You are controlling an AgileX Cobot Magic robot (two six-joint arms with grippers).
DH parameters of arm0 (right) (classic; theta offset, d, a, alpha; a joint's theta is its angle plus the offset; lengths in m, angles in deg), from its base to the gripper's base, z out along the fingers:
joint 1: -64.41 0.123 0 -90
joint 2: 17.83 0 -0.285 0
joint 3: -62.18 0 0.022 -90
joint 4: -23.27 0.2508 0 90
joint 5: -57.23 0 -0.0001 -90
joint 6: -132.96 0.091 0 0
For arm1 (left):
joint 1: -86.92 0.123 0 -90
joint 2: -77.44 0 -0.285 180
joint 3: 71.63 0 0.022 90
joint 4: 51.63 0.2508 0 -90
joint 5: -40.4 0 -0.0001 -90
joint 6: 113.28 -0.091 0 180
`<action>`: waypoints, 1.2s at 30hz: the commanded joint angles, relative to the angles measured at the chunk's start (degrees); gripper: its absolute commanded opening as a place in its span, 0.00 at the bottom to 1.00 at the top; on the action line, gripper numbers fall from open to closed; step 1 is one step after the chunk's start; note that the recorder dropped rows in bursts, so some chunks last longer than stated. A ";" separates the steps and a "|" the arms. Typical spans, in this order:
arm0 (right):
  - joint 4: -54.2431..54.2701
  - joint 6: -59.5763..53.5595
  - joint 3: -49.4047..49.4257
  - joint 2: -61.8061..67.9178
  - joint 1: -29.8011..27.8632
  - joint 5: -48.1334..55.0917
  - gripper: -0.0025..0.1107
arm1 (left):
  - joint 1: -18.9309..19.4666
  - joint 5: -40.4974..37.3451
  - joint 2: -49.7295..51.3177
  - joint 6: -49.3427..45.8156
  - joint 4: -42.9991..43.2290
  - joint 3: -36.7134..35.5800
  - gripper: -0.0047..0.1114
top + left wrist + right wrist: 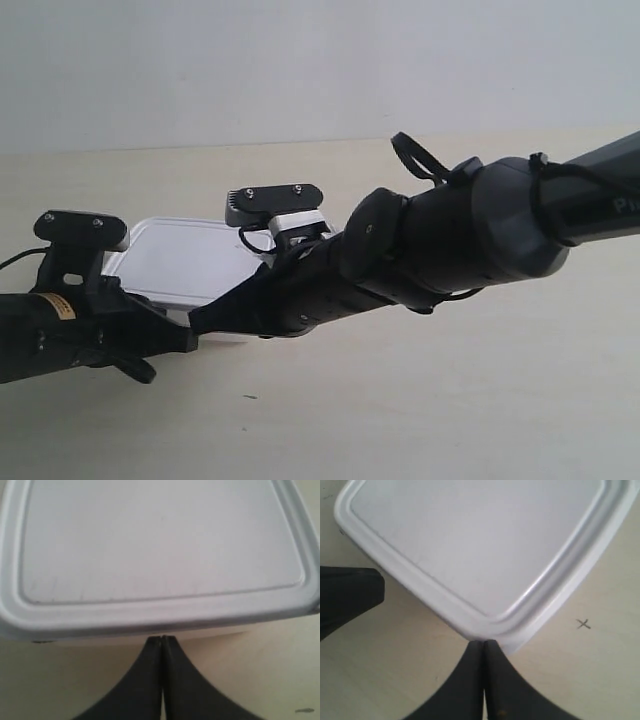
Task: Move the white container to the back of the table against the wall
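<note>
The white container (190, 258) lies flat on the cream table (480, 400), partly hidden behind both arms, well short of the pale wall (300, 60). My left gripper (162, 639) is shut, its tips against the middle of the container's (160, 555) near side just under the lid rim. The right gripper (484, 642) is shut too, its tips touching a rounded corner of the container (480, 545). Neither holds anything. The black left gripper's fingers (350, 592) show beside the container in the right wrist view.
A small pencilled cross (583, 624) marks the table by the container's corner. A tiny dark speck (250, 397) lies on the near table. Bare table (150, 180) stretches from the container back to the wall.
</note>
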 commanded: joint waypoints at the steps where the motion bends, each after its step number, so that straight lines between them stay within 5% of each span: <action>1: -0.28 -0.21 -0.47 -0.08 0.06 0.51 0.02 | 0.30 0.16 2.22 -0.18 0.28 1.62 0.04; 36: -0.35 -0.25 -10.30 9.96 -4.14 1.31 0.02 | 0.87 7.22 15.42 -1.99 0.33 9.20 0.04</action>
